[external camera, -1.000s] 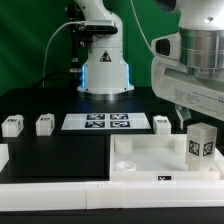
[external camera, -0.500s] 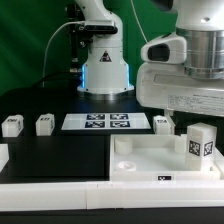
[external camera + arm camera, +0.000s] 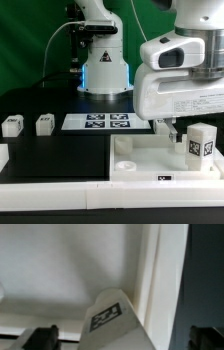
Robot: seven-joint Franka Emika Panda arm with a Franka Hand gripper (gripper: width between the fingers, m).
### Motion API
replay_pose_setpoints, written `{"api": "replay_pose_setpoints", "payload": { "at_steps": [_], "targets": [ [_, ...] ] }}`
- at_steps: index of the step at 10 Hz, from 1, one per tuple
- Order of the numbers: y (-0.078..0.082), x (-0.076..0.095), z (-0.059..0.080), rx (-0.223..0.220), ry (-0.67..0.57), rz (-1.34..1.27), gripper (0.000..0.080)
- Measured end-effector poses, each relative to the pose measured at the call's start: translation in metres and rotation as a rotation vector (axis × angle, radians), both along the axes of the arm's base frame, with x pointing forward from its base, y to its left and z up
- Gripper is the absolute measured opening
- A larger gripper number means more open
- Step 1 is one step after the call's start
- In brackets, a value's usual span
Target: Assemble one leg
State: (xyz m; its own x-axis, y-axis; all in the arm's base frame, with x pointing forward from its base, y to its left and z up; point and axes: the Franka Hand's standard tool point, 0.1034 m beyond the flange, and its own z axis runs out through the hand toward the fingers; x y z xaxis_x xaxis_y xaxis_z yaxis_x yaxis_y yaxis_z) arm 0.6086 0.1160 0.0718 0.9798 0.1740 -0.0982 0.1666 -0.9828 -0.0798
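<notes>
A white leg [image 3: 200, 141] with a black-and-white tag stands upright in the right front corner of the white tabletop [image 3: 150, 163]. My gripper hangs just above and around it, and one dark finger [image 3: 172, 130] shows beside the leg. In the wrist view the gripper [image 3: 125, 340] is open. Its two fingers stand wide apart on either side of the tagged leg [image 3: 108, 317] and do not touch it. The tabletop's flat surface [image 3: 70, 263] and raised rim [image 3: 165, 269] fill the rest of that view.
Two more small white legs [image 3: 12, 125] [image 3: 45, 124] stand on the black table at the exterior view's left. The marker board [image 3: 97, 122] lies in the middle, in front of the arm's base [image 3: 105, 75]. A white ledge [image 3: 60, 195] runs along the front.
The gripper hand has shifted toward the exterior view's left, over the upright leg. It now partly hides the small leg that stood behind the tabletop.
</notes>
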Motion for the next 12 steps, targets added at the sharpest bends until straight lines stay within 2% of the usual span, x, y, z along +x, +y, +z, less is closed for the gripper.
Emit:
{"api": "replay_pose_setpoints", "payload": {
  "at_steps": [4, 5, 7, 8, 12],
  "targets": [
    [-0.0013, 0.0007, -0.0003, 0.024, -0.025, 0.333, 0.0649],
    [-0.0014, 0.0007, -0.0004, 0.023, -0.024, 0.331, 0.0649],
    [-0.0016, 0.0007, -0.0005, 0.023, -0.024, 0.329, 0.0386],
    [-0.0018, 0.0008, -0.0004, 0.023, -0.024, 0.329, 0.0291],
    [-0.0017, 0.0007, -0.0005, 0.019, -0.022, 0.287, 0.0292]
  ]
}}
